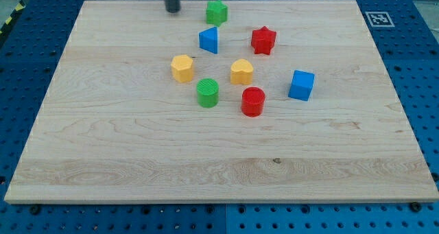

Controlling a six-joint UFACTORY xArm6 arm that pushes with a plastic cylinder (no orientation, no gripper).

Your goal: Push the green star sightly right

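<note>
The green star (217, 12) sits near the view's top edge of the wooden board (103, 138), a little left of centre. My tip (171, 10) stands on the board to the star's left, about one block width away from it, not touching. The rod comes down from the view's top.
Below the star lie a blue triangular block (209, 40) and a red star (263, 40). Further down are a yellow hexagon (182, 68), a yellow heart (241, 71), a green cylinder (208, 92), a red cylinder (253, 101) and a blue cube (301, 85).
</note>
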